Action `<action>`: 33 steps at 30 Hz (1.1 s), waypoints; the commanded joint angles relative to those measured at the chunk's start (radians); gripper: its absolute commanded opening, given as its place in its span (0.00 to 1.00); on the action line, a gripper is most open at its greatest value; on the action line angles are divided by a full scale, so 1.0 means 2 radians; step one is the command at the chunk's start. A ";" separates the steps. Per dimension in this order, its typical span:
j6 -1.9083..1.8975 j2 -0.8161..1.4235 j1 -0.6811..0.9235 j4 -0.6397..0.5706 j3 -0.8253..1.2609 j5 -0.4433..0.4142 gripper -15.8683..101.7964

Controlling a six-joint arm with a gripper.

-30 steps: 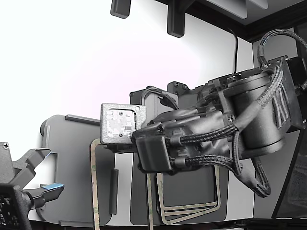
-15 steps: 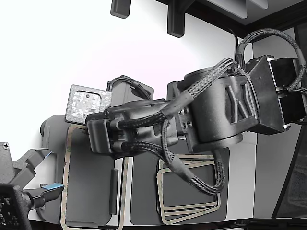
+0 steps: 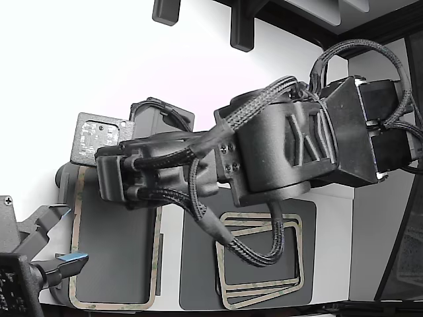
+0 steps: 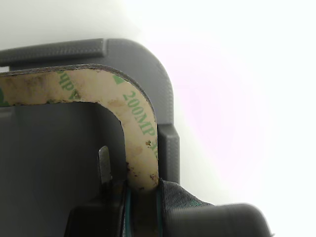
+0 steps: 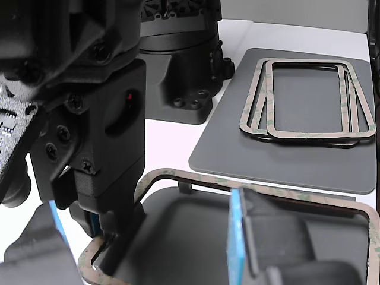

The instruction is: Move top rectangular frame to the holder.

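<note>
Carried frame (image 3: 74, 238) now over the light grey holder (image 3: 112, 254) at the exterior view's left, its outline nearly matching the plate's edges; half a second back, sitting slightly further toward the exterior view's right, near the dark mat's edge, a second back further right still and overlapping the mat. Meaning, as a judgement: transport almost finished, lowering and release left to do

Claw (image 4: 140, 197) closed on one strip of the frame near a rounded corner, seen in the wrist view, with green lettering on the tan strip and the holder's raised rim (image 4: 165, 106) just beyond the corner. Whether the frame touches the holder or hangs just above: cannot tell

Exterior view: bulky black arm (image 3: 264, 165) with braided cables across the middle, hiding the claw itself. Spare frames (image 3: 261, 290) stacked on the mat at lower right of that view

Other view: the same stack (image 5: 309, 98) lying slightly fanned on the mat (image 5: 219, 151), the carried frame (image 5: 196, 178) ringing the holder's dark surface (image 5: 178, 237), and a second, blue-padded gripper (image 5: 240, 237) close in front, idle
</note>
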State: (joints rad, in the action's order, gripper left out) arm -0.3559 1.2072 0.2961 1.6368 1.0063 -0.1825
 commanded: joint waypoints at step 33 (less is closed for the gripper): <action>0.010 0.016 -0.024 -0.034 0.032 0.023 0.04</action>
State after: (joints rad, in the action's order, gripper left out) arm -0.3329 1.2011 0.2654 1.5769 1.0876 -0.1365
